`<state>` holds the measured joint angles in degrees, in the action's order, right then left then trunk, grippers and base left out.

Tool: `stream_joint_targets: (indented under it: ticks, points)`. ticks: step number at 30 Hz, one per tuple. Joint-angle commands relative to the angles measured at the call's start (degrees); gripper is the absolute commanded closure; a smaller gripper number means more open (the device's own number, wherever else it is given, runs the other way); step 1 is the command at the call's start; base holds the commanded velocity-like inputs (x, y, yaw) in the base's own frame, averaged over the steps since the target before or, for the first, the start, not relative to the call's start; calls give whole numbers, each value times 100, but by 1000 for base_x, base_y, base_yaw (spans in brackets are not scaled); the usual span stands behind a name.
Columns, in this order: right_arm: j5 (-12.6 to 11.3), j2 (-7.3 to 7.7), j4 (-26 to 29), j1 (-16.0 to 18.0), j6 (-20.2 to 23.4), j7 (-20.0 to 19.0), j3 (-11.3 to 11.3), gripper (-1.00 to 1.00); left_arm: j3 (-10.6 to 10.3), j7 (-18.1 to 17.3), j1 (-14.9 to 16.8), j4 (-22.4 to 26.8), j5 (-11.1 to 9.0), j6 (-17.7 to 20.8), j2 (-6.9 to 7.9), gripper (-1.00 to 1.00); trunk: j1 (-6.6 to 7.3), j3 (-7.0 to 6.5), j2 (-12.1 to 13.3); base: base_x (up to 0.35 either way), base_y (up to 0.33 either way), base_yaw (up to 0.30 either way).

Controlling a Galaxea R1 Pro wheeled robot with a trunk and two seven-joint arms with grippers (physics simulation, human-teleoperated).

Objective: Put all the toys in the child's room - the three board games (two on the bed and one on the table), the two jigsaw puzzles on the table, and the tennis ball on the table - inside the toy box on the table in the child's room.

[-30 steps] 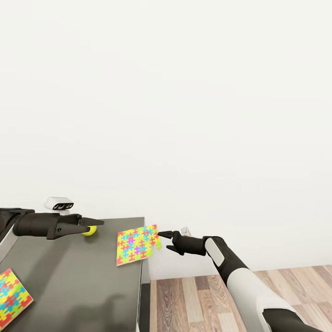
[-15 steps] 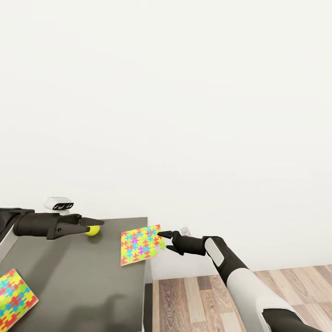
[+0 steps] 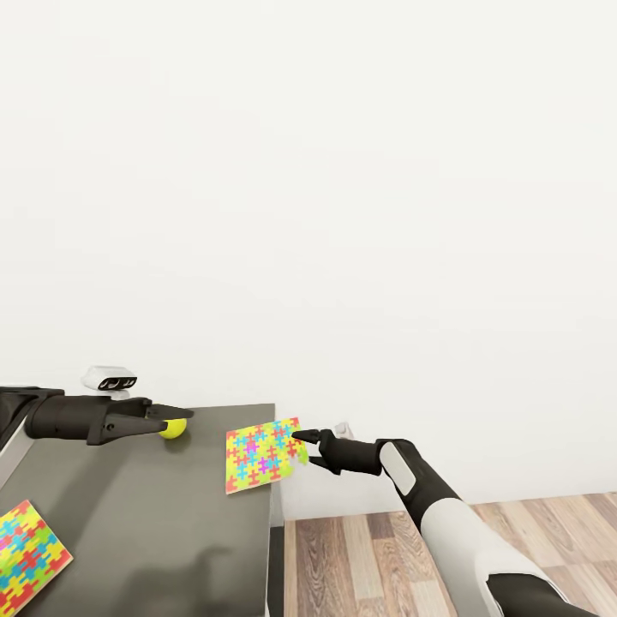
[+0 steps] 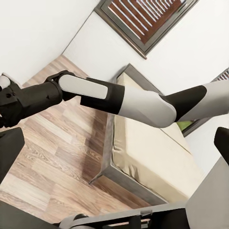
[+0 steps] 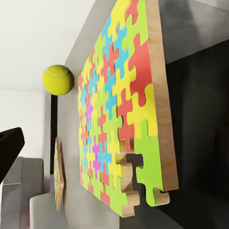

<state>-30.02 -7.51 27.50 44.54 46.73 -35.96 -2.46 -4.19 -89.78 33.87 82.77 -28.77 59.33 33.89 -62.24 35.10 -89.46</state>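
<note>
Head view: dark grey table occupies the 7–8 o'clock region. Tennis ball sits near the table's far edge, beyond the left gripper; those fingers are open, empty and not touching it. 1 jigsaw puzzle overhangs the table's right corner. Right gripper is at the puzzle's 3 o'clock edge, fingers spread around that edge, not yet pinched. 2nd jigsaw puzzle lies flat at 8 o'clock. Bed appears in the left wrist view.

Risk, judged: the puzzle rests partly off the table, so a push from the right gripper could tip it onto the wood floor. The ball could roll off if nudged
</note>
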Motion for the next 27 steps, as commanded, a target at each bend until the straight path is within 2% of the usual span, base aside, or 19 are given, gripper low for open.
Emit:
stream_joint_targets:
  ticks: [1,27]
  points:
    - [8,-5,1,3,35,-8,-26,-100,-11,-22,5,-2,-5,61,5,-100,0,6,-3,0,0,0]
    - [10,-14,1,2,32,-8,-26,-100,-11,-22,5,-1,-6,61,4,-100,0,6,-3,-19,14,0]
